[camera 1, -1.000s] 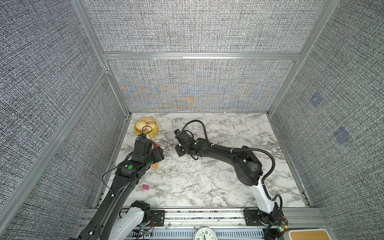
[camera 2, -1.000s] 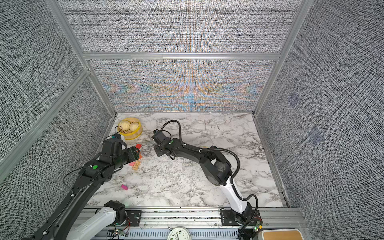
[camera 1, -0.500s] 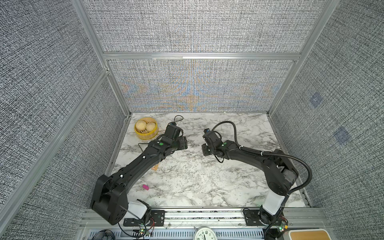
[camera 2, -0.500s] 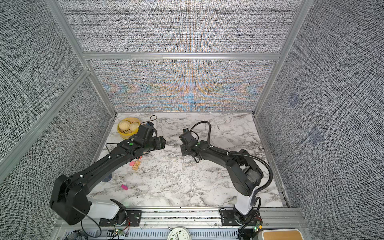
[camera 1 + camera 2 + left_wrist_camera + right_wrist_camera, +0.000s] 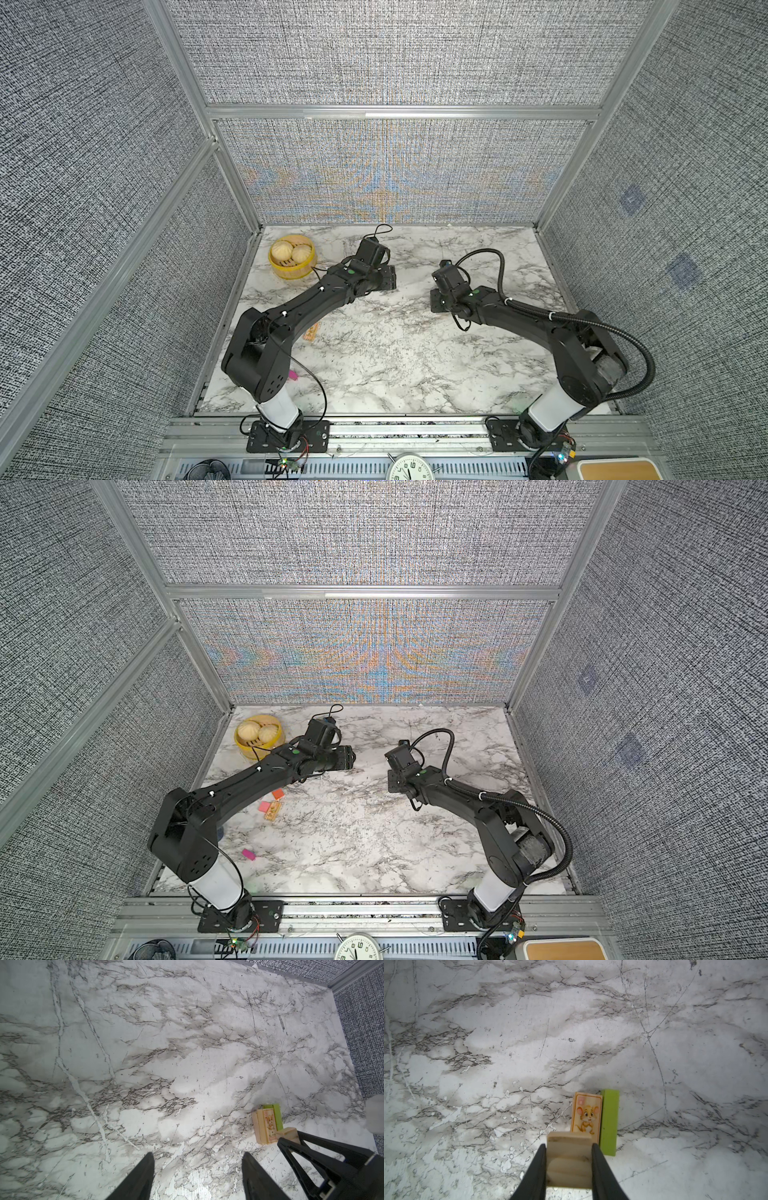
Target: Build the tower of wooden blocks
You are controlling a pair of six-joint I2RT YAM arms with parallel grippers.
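The right hand [image 5: 569, 1145] is clamping a plain tan wood block [image 5: 569, 1164] between narrow-set fingers, right by one end of a mouse-printed block [image 5: 586, 1115] that is lying flat against a lime-green bar [image 5: 609, 1122] on the marble bench [image 5: 488, 1043]. The left hand [image 5: 197, 1155] is hanging spread wide and empty. An orange block [image 5: 277, 793], a pink block [image 5: 264, 806] and a magenta block [image 5: 248, 854] are lying beside the left arm.

The left arm [image 5: 299, 307] and the right arm [image 5: 519, 316] are matte black with rounded joints – each on a white lower segment [image 5: 278, 409], with a small green dot [image 5: 351, 272] and white cable ties [image 5: 284, 312]. A ribbed black hose [image 5: 649, 361] follows the right arm.
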